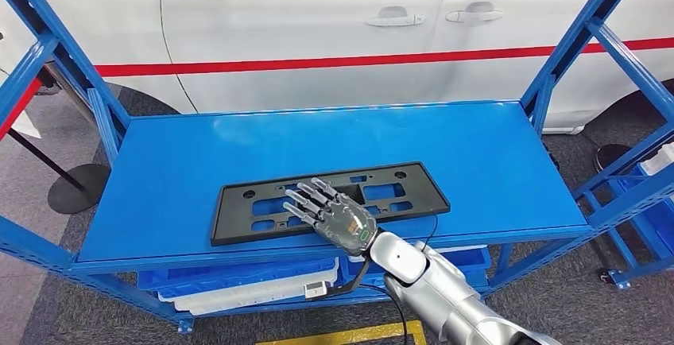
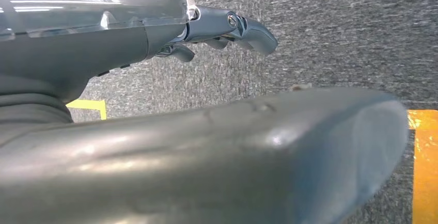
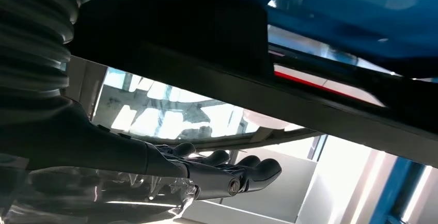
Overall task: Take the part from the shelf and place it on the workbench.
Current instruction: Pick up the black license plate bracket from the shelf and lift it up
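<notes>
On the blue shelf (image 1: 493, 162) the black part (image 1: 397, 182) lies flat, not yet lifted. I have my right hand (image 1: 332, 212) over its near edge, fingers spread, grasping nothing. Lifting and carrying to the workbench remain.

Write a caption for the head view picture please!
Right hand reaches over black part on blue shelf beside white car.

We're in a car workshop here: a white car (image 1: 318, 35) with a red stripe stands right behind a blue metal shelf rack (image 1: 334, 150), grey carpet floor (image 1: 572, 297) and yellow floor marking (image 1: 350, 335) below.
</notes>
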